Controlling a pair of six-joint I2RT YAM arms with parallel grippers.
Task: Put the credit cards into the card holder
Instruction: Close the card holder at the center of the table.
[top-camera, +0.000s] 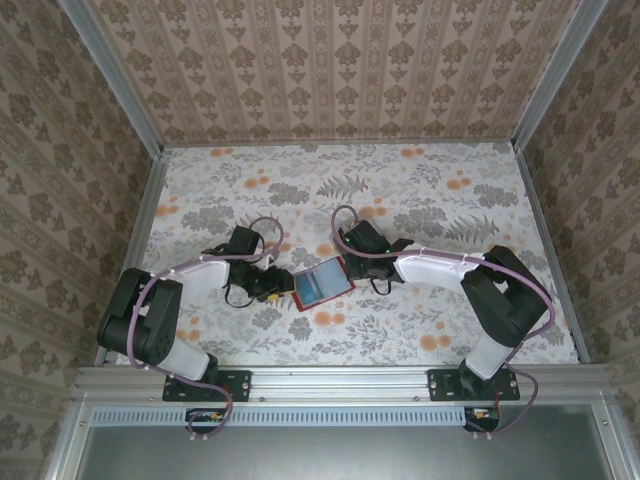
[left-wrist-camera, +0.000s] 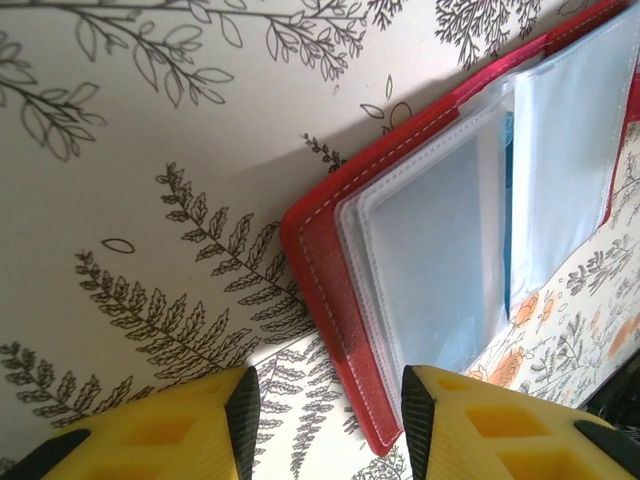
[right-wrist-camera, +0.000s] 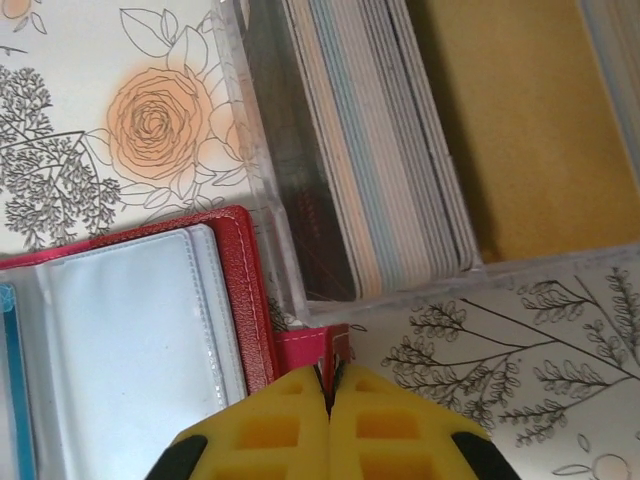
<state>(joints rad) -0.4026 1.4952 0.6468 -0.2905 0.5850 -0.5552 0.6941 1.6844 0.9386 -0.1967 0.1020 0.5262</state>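
Observation:
The red card holder lies open on the table between the arms, its clear pockets facing up. A bluish card edge shows inside one pocket. My right gripper is shut on the holder's small red tab strap at its right edge. My left gripper is open, and the holder's left corner sits between its fingers, nearer the right pad. Several credit cards stand on edge in a stack just beyond the holder.
The stacked cards sit in a clear plastic box touching the holder's far right corner. A tan surface lies behind the stack. Floral tabletop stretches beyond, bounded by patterned walls and a metal rail near the bases.

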